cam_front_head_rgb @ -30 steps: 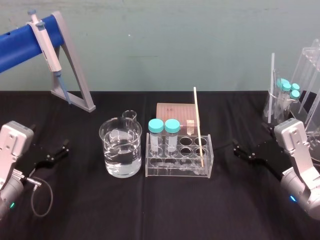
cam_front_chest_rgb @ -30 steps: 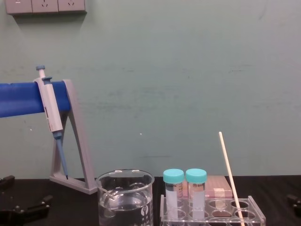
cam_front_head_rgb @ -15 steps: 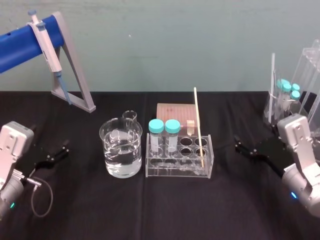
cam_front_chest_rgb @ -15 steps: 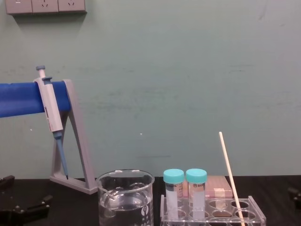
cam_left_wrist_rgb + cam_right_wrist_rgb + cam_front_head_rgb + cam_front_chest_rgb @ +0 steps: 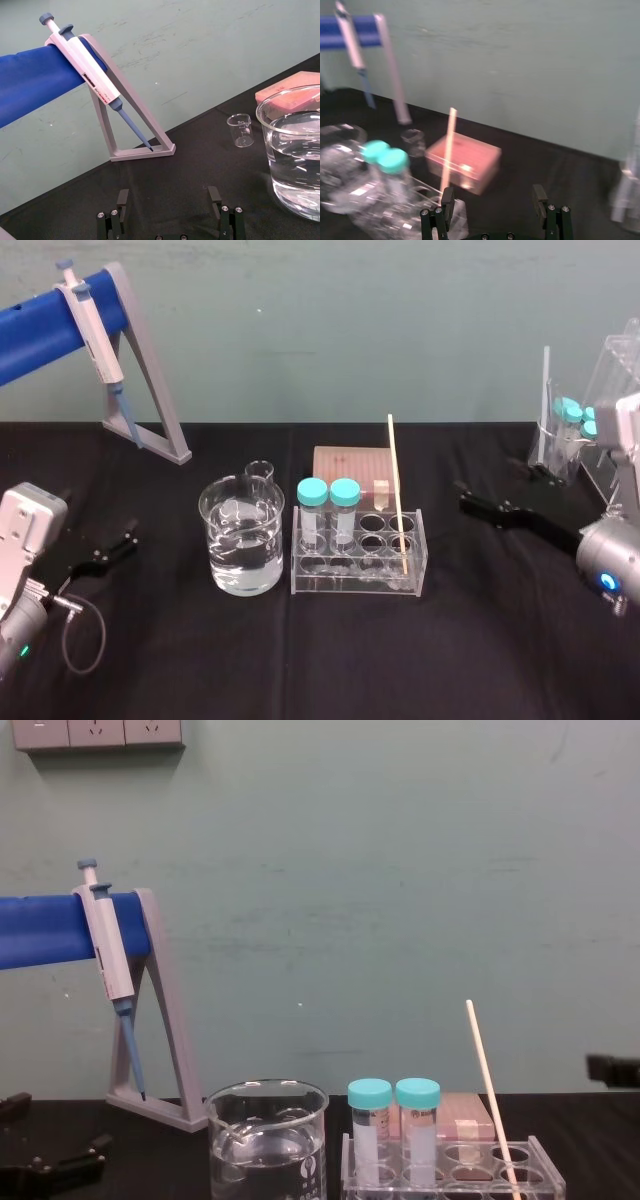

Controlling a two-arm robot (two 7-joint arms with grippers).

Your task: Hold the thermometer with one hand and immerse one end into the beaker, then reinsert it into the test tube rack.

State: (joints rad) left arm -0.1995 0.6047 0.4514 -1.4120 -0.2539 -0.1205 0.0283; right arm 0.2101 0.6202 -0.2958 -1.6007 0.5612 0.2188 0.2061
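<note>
My right gripper hangs at the right of the head view, above the black cloth, its two fingers spread apart with nothing between them. My left gripper sits low at the left edge, fingers likewise apart and empty.

The thermometer stands in a hole at the right end of the test tube rack, in the middle of the frame, leaning so its top tips slightly left. Only bare cloth lies between it and my right fingertips. Two teal-capped tubes stand in the rack's left end, between the thermometer and the beaker, which sits just left of the rack with clear liquid in it. A pink box lies right behind the rack, and a small glass beaker stands behind the big one. At the upper left a pipette hangs on its grey-and-blue stand. More teal-capped tubes stand in a clear holder at the right edge, behind my right arm.
</note>
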